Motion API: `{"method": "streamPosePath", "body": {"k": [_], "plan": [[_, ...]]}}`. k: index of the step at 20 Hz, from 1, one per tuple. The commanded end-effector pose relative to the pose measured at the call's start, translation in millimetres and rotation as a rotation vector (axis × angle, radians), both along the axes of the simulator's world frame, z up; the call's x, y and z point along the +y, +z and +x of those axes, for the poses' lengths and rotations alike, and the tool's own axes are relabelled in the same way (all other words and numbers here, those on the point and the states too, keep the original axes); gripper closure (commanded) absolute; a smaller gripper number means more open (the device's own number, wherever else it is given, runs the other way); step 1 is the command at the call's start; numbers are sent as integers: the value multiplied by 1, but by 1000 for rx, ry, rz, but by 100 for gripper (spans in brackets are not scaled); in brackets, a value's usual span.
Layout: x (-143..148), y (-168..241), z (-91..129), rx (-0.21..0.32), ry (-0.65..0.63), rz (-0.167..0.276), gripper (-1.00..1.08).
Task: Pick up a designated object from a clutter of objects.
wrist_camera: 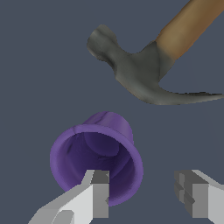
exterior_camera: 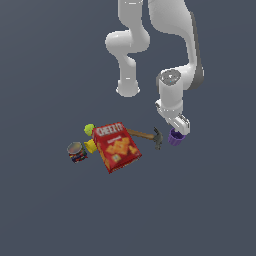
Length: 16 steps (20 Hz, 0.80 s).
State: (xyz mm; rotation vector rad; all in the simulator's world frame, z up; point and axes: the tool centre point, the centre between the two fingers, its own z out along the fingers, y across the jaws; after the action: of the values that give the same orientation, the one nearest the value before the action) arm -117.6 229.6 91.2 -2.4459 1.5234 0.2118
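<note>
The gripper (wrist_camera: 142, 199) stands wide, holding nothing; one finger (wrist_camera: 94, 192) overlaps the rim of the purple cup (wrist_camera: 94, 159), the other is clear of it. The cup stands upright, mouth toward the wrist camera, just beside the hammer (wrist_camera: 144, 72) head. In the exterior view, the Cheez-It box (exterior_camera: 116, 146) lies well apart from the cup, to the exterior view's left.

Exterior view high, far, looking down on everything; wrist view close, facing down; both share purple cup (exterior_camera: 175, 137) (wrist_camera: 98, 159) and hammer (exterior_camera: 148, 135) (wrist_camera: 148, 65).
</note>
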Motion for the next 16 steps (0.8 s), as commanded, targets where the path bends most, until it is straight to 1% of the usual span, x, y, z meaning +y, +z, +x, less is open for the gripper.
{"method": "streamPosePath", "body": {"k": [1,9,10,16], "plan": [[2,-8,-1,1,-1,-1,-20],[7,-22,0,1,-4,0,-20],[7,-22,0,1,-4,0,108],[7,-22,0,1,-4,0,108]]}}
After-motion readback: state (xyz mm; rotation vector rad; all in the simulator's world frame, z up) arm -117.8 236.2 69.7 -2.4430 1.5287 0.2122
